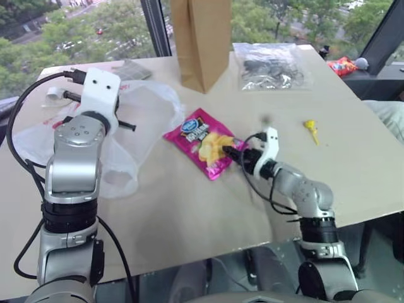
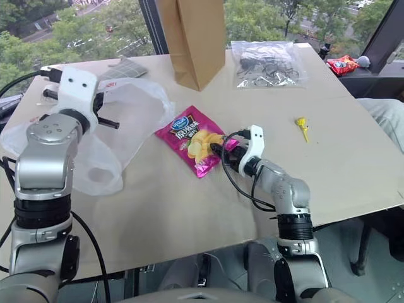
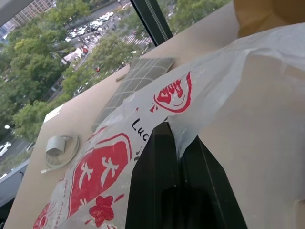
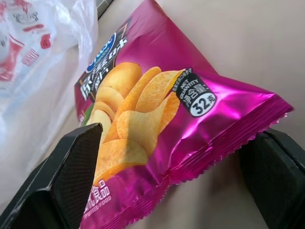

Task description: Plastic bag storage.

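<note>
I have the right gripper (image 4: 171,186) spread wide, its fingers flanking the near end of the magenta chip packet (image 1: 203,142). Left of the packet, my left gripper (image 3: 178,157) pinches the plastic bag (image 1: 142,107). Beyond stands the brown paper bag (image 1: 201,38).

The plastic bag (image 3: 228,95) is thin, crinkly translucent film. The crisp packet (image 4: 190,119) is glossy magenta foil. The table (image 1: 189,214) looks matt, smooth board.
</note>
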Motion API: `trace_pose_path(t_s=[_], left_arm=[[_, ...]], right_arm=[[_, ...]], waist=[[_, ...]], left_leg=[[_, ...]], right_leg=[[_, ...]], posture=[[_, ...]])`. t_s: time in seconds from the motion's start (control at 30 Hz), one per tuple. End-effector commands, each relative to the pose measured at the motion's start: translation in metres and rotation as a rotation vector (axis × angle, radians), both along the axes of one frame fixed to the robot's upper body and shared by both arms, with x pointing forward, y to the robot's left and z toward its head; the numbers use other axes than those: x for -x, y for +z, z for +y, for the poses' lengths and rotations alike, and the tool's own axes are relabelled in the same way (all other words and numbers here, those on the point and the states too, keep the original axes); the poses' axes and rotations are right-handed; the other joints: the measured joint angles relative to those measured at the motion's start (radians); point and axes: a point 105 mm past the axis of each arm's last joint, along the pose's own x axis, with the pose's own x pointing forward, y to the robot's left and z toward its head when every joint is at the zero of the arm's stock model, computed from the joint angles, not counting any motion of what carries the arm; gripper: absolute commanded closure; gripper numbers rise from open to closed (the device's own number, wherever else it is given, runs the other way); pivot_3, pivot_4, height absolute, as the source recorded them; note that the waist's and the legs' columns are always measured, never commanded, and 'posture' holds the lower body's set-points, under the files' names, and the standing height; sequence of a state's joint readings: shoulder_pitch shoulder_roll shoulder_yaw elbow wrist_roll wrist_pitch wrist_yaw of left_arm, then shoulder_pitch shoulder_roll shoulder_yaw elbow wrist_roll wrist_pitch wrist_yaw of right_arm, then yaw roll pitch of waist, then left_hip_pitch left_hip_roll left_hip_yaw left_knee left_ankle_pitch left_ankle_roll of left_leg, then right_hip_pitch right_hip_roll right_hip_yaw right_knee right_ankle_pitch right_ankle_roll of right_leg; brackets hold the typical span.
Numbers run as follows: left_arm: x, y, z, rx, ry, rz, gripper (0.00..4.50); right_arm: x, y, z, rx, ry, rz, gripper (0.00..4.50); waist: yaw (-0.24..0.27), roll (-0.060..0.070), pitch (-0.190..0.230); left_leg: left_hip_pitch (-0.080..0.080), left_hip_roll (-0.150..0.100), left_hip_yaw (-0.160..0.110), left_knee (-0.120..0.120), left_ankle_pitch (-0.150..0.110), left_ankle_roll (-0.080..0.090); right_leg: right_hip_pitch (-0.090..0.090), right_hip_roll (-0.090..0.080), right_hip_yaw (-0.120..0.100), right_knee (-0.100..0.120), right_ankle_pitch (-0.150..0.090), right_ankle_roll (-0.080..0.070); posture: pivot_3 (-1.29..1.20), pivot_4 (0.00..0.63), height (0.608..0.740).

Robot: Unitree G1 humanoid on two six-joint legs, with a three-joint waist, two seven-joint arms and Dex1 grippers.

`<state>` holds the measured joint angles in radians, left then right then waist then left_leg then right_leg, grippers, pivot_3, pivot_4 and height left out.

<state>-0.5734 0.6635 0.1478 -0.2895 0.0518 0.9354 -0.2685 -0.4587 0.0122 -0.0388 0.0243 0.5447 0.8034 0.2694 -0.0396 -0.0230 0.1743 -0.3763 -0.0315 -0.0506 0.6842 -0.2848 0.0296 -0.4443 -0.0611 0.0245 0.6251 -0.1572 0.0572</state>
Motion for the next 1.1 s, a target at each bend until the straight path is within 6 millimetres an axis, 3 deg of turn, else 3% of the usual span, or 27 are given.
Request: trace_pose_path(t_s=[0.03, 0.13, 0.33, 0.5, 0.53, 0.57, 0.67, 0.7, 0.77, 0.87, 0.97, 1.1], left_arm=[[0.006, 0.011, -0.002, 0.005, -0.013, -0.039, 4.48], [0.006, 0.009, -0.003, 0.028, -0.016, -0.036, 4.5], [0.005, 0.007, -0.004, 0.065, -0.027, -0.039, 4.5], [0.004, 0.004, -0.005, 0.078, -0.025, -0.035, 4.5], [0.004, 0.004, -0.006, 0.079, -0.026, -0.035, 4.5], [0.004, 0.004, -0.006, 0.08, -0.026, -0.035, 4.5], [0.004, 0.003, -0.006, 0.083, -0.024, -0.035, 4.5], [0.004, 0.004, -0.005, 0.083, -0.023, -0.036, 4.5], [0.004, 0.004, -0.005, 0.083, -0.021, -0.038, 4.5], [0.005, 0.004, -0.006, 0.084, -0.02, -0.04, 4.5], [0.005, 0.003, -0.006, 0.085, -0.02, -0.039, 4.5], [0.004, 0.003, -0.007, 0.089, -0.022, -0.038, 4.5]], right_arm=[[-0.005, -0.016, -0.007, 0.061, -0.032, -0.006, 0.25], [-0.006, -0.011, -0.009, 0.072, -0.034, -0.059, 1.0], [-0.001, -0.003, -0.004, 0.068, 0.007, -0.075, 3.86], [0.003, -0.002, 0.01, 0.029, 0.076, -0.057, 3.86], [0.003, -0.001, 0.012, 0.025, 0.083, -0.059, 3.28], [0.002, -0.001, 0.013, 0.029, 0.08, -0.059, 3.16], [-0.003, -0.001, 0.014, 0.042, 0.06, -0.065, 1.64], [-0.004, -0.001, 0.014, 0.029, 0.057, -0.062, 1.66], [-0.006, 0.001, 0.012, 0.015, 0.047, -0.061, 1.88], [-0.008, 0.003, 0.009, 0.003, 0.033, -0.063, 3.33], [-0.008, 0.002, 0.011, 0.014, 0.042, -0.067, 4.48], [-0.006, 0.003, 0.017, 0.01, 0.057, -0.078, 4.48]], waist=[[-0.001, 0.0, 0.0], [0.0, 0.0, 0.0], [-0.001, 0.0, 0.0], [-0.001, 0.0, 0.0], [-0.001, 0.0, 0.0], [-0.001, 0.0, 0.0], [-0.003, 0.0, 0.0], [-0.003, 0.0, 0.0], [-0.002, 0.0, 0.0], [-0.001, 0.0, 0.0], [0.0, 0.0, 0.0], [0.0, 0.0, 0.0]], left_leg=[[0.0, 0.0, 0.0, 0.0, 0.0, 0.0], [0.0, 0.0, -0.001, 0.0, 0.001, -0.001], [-0.002, 0.001, -0.002, 0.0, 0.002, -0.003], [-0.002, 0.001, -0.003, 0.0, 0.002, -0.003], [-0.002, 0.001, -0.003, 0.0, 0.002, -0.002], [-0.002, 0.001, -0.003, 0.0, 0.002, -0.002], [-0.002, 0.001, -0.003, -0.001, 0.002, -0.002], [-0.002, 0.001, -0.003, -0.001, 0.002, -0.002], [-0.002, 0.001, -0.003, -0.001, 0.002, -0.002], [-0.003, 0.001, -0.003, -0.001, 0.002, -0.003], [-0.003, 0.001, -0.003, -0.001, 0.002, -0.003], [-0.003, 0.001, -0.005, -0.001, 0.002, -0.003]], right_leg=[[0.0, 0.0, 0.0, 0.0, 0.0, 0.0], [0.0, 0.001, 0.0, 0.0, 0.0, 0.0], [-0.002, 0.002, 0.0, 0.001, 0.001, -0.002], [-0.002, 0.002, 0.0, 0.0, 0.001, -0.002], [-0.002, 0.002, 0.0, 0.0, 0.001, -0.002], [-0.002, 0.002, 0.0, 0.0, 0.001, -0.002], [-0.003, 0.002, 0.0, 0.0, 0.001, -0.002], [-0.003, 0.002, 0.0, 0.0, 0.001, -0.002], [-0.003, 0.003, 0.0, 0.0, 0.001, -0.003], [-0.003, 0.002, -0.001, 0.0, 0.001, -0.003], [-0.003, 0.002, 0.0, 0.0, 0.001, -0.003], [-0.002, 0.002, -0.001, 0.0, 0.001, -0.003]], posture=[[0.0, 0.15, 0.74], [0.0, 0.15, 0.74], [0.0, 0.15, 0.74], [0.0, 0.15, 0.74], [0.0, 0.15, 0.74], [0.0, 0.15, 0.74], [0.0, 0.15, 0.74], [0.0, 0.15, 0.74], [0.0, 0.15, 0.74], [0.0, 0.15, 0.74], [0.0, 0.15, 0.74], [0.0, 0.15, 0.74]])
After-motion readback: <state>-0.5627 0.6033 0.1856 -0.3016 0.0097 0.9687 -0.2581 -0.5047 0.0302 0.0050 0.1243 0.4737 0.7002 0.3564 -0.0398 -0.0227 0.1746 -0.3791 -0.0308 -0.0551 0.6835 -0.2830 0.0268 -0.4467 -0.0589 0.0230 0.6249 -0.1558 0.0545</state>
